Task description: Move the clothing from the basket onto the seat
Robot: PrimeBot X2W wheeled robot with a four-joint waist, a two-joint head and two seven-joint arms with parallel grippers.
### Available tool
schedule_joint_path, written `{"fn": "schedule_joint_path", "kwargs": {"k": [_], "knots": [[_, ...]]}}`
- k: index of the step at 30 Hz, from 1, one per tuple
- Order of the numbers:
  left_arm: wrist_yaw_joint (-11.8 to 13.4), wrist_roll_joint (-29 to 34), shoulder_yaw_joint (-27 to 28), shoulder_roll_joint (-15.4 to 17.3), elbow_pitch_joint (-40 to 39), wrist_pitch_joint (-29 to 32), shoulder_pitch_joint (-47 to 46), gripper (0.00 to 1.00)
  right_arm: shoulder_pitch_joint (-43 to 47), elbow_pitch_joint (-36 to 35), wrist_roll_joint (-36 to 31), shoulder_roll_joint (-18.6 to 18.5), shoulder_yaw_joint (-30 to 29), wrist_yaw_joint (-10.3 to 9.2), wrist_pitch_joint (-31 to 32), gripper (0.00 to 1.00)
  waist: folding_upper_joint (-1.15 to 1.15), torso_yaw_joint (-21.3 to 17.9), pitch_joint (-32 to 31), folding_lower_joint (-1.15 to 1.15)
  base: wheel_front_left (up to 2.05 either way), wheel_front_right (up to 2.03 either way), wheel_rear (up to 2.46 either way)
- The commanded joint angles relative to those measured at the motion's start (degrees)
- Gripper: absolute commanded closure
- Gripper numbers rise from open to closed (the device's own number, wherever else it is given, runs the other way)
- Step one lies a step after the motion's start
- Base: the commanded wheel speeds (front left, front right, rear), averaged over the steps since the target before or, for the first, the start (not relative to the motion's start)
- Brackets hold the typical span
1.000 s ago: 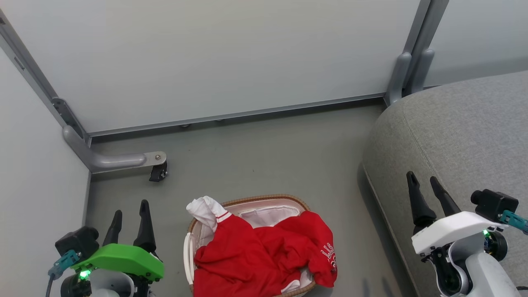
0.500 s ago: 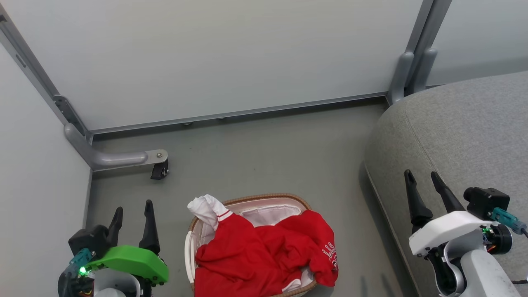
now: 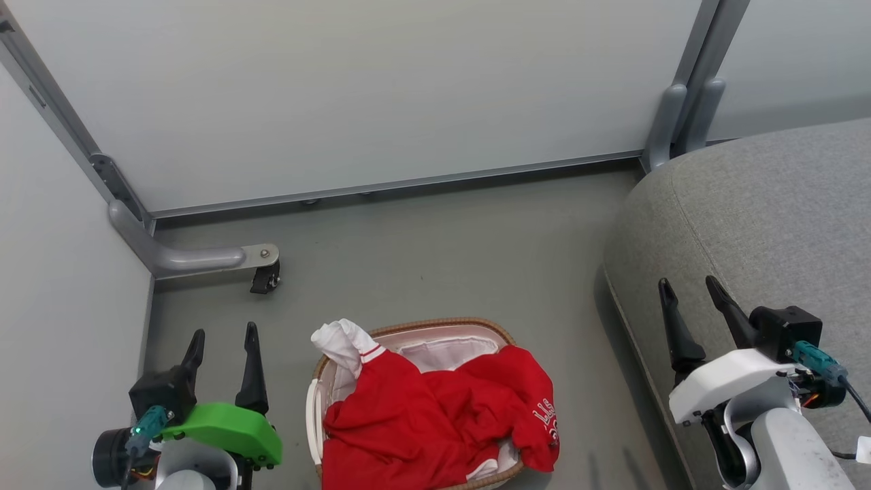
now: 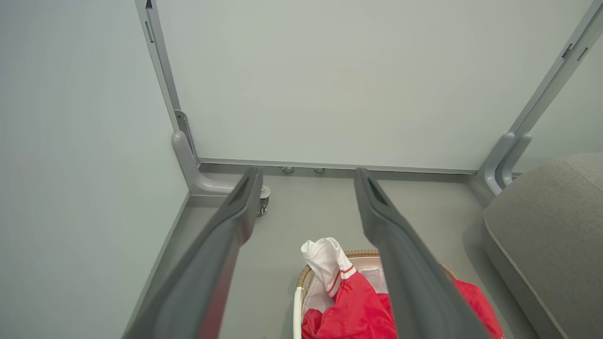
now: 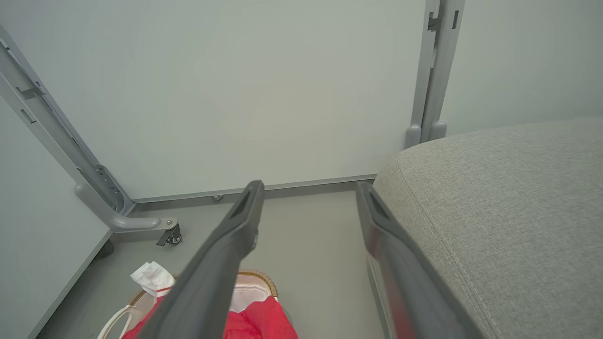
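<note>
The red clothing [image 3: 422, 422] lies in a heap in the basket [image 3: 442, 322]. The basket sits on the grey floor [image 3: 435, 252], low down in front of the robot and between its two arms. The red cloth fills most of the basket and hangs over the rim on the right side, where some white letters [image 3: 544, 416] show on it. A white sleeve end [image 3: 342, 342] with thin red stripes sticks up at the far left of the basket. Behind the red heap I can see a bit of the white liner [image 3: 446, 354]. A white handle [image 3: 311, 422] shows on the basket's left side.

The big grey seat [image 3: 769, 218] is on the robot's right. It is near the basket but not touching it, and there is bare floor between them.

The left gripper [image 3: 224, 331] has a green cover and hangs over the floor just to the left of the basket. Its two dark fingers are spread wide apart and there is nothing between them. The right gripper [image 3: 686, 282] has a white cover and hangs over the near edge of the seat. Its fingers are spread wide too, and they are empty. Both grippers point toward the pale wall [image 3: 381, 95].

A grey metal foot with a small black wheel [image 3: 264, 279] stands in the far left corner, well apart from the basket.
</note>
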Motion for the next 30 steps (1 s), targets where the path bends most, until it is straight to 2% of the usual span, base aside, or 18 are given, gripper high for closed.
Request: {"fn": "schedule_joint_path", "kwargs": {"k": [1,15,22,30], "knots": [[0.26,1.65,0.07,0.06,-0.29,-0.64,-1.03,0.00,-1.04,0.01,-1.46,-0.13,0.06,0.02,-0.61,0.00,0.00,-0.03,0.00,0.00,0.00,0.00,0.00],[-0.38,8.06,0.35,-0.37,0.64,-2.18,-1.21,0.00,-2.11,0.95,-8.13,0.12,0.34,0.01,-2.27,0.00,0.00,-0.42,1.45,0.00,0.00,0.00,0.00],[-1.43,10.48,0.56,-1.31,2.32,-2.95,-4.26,0.00,-5.31,-0.91,-10.90,0.64,0.69,0.00,-3.01,0.00,0.00,-1.89,7.27,0.00,0.00,0.00,0.00],[-2.87,13.61,0.30,-1.77,5.40,-3.69,-10.22,0.00,-10.33,-3.71,-14.06,1.63,1.82,0.00,-3.74,0.00,0.00,-4.90,16.66,0.00,0.00,0.00,0.00]]}}
